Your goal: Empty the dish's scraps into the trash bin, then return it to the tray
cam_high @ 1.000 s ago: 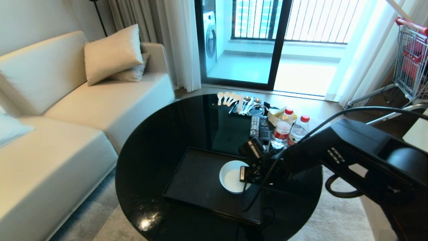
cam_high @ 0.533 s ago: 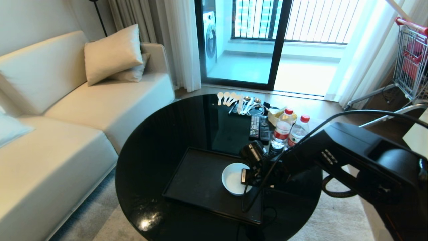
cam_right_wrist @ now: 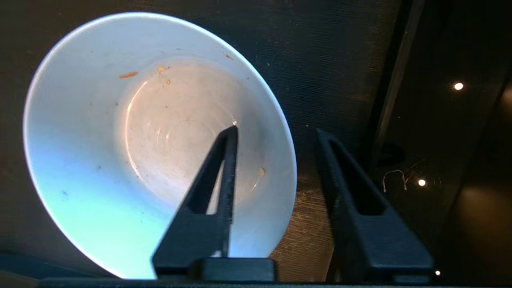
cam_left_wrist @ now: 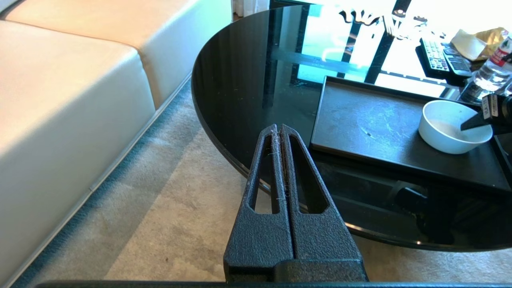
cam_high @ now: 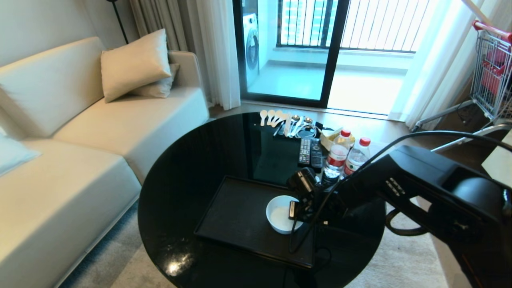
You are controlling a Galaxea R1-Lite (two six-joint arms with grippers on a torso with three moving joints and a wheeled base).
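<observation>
1. The dish (cam_high: 281, 214) sits upright on the tray (cam_high: 236, 218), toward the tray's right side, its rim level
2. In the right wrist view the dish (cam_right_wrist: 132, 136) is nearly bare inside: only a few tiny orange and pale yellow specks cling to its wall and floor
3. The tray lies on the round glossy black desk (cam_high: 192, 168), its long edge running at a slant toward the near right
4. The right end effector (cam_right_wrist: 276, 132) reaches in from the right and straddles the dish's right rim, one finger (cam_right_wrist: 224, 160) inside the bowl, the other outside over the tray
5. Its fingers stand parted to a middling gap, with clear space between each finger and the white wall, so nothing is clamped
6. In the head view the right end effector (cam_high: 296, 210) hangs at the dish's right edge, the black forearm stretching back to the lower right
7. The left end effector (cam_left_wrist: 280, 132) is parked low beside the desk above the carpet, its two fingers pressed together with nothing between them
8. At the desk's far side lie white spoons (cam_high: 272, 117), two remote controls (cam_high: 311, 153) and two water bottles (cam_high: 347, 157) with red caps, the bottles close by the tray's far right corner
9. A cream sofa (cam_high: 72, 140) with cushions stands to the left of the desk
</observation>
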